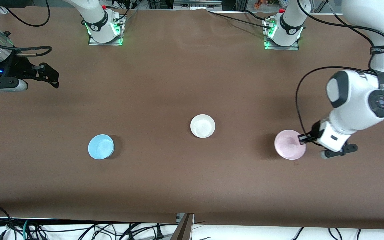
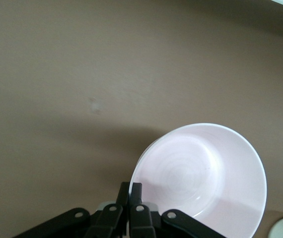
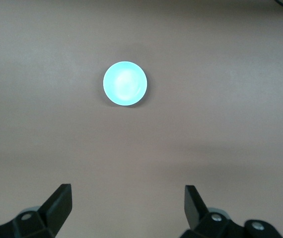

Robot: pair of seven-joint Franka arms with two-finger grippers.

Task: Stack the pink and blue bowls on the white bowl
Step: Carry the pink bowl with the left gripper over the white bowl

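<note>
The left claw (image 1: 302,139) is clenched on the rim of the pale pink round plastic bowl (image 1: 289,144), seemingly to carry it onto the small white plastic bowl (image 1: 202,125) mid-desk, while the right claw (image 1: 47,76) waits, released, high up and well to the side of the sky-blue plastic bowl (image 1: 101,146).

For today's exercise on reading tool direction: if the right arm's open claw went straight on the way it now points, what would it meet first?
Probably the bare table. The right claw looks down at it, with the blue bowl lying off its line; depth is unclear.
</note>
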